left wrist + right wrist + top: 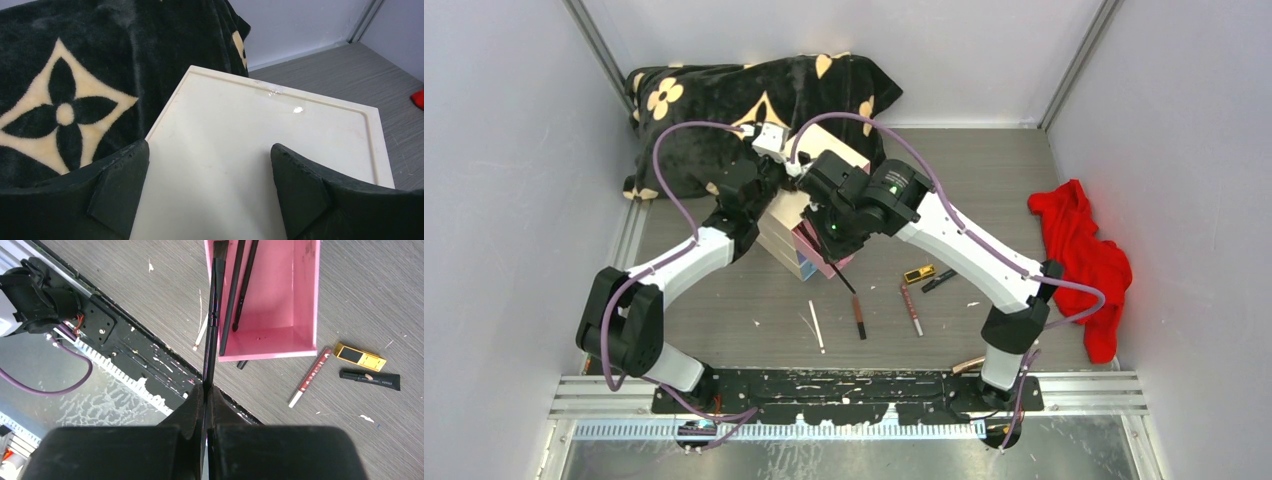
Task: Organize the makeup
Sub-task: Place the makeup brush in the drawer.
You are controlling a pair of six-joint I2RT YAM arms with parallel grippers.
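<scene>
My right gripper (206, 387) is shut on a thin black brush (212, 315), whose far end lies over the left wall of the open pink drawer (285, 295). Two more black brushes (232, 290) lie inside that drawer. On the table beside it are a red-brown pencil (310, 377), a black-gold compact (360, 357), a black tube (370, 380) and a white pencil (201, 330). From above, the right gripper (832, 243) hangs at the front of the cream box (786, 212). My left gripper (210, 165) stands open just over the box's flat top (260, 120), holding nothing.
A black blanket with cream flowers (754, 95) lies behind the box. A red cloth (1084, 260) sits at the right wall. Another red-brown pencil (859, 318) and a small gold tube (969, 364) lie near the black base rail (844, 385).
</scene>
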